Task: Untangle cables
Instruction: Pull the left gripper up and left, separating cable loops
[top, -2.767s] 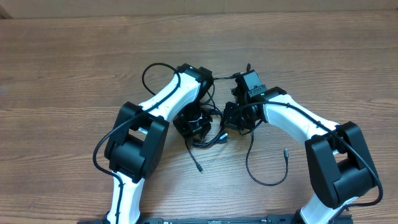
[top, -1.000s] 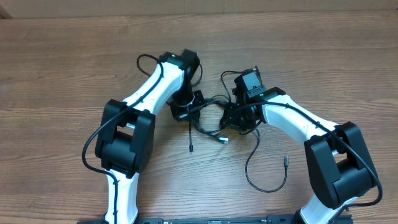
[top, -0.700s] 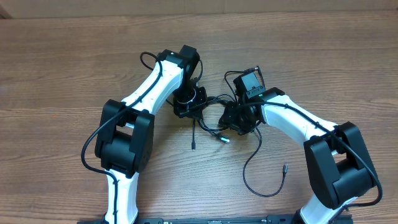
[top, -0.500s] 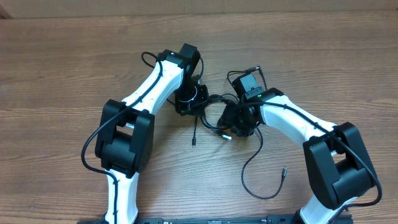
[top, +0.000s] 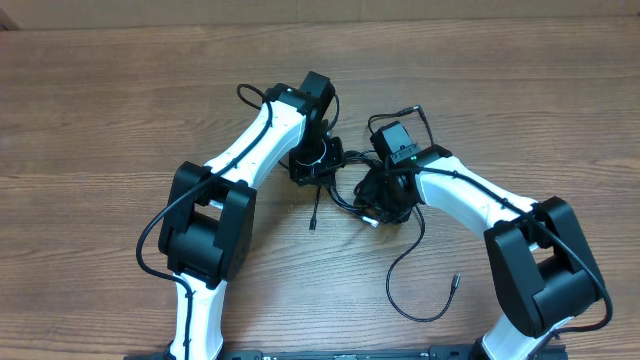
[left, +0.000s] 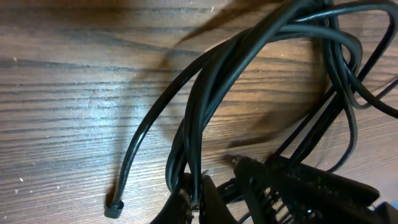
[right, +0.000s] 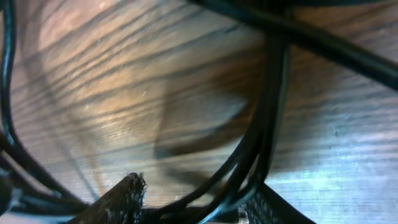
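The cables (top: 345, 192) are thin black cords bunched on the wooden table between my two grippers. My left gripper (top: 317, 162) points down at the bunch's left side. In the left wrist view the left gripper (left: 199, 190) is shut on one black strand, with other strands (left: 205, 93) arching away and a loose plug end (left: 114, 205) lying on the wood. My right gripper (top: 384, 197) sits on the bunch's right side. In the right wrist view the right gripper (right: 199, 200) has its fingers (right: 127, 193) apart, and a few cords (right: 261, 143) run between them, close to the right finger.
One cord end (top: 313, 224) trails toward the front from the bunch. A long loose loop (top: 415, 300) with a small plug (top: 455, 283) lies at the front right. The right gripper's black body (left: 305, 186) shows close beside the left fingers.
My left gripper has swung back and a little right with its strand. The right gripper's jaws have come apart. The front-right loop has slid slightly left.
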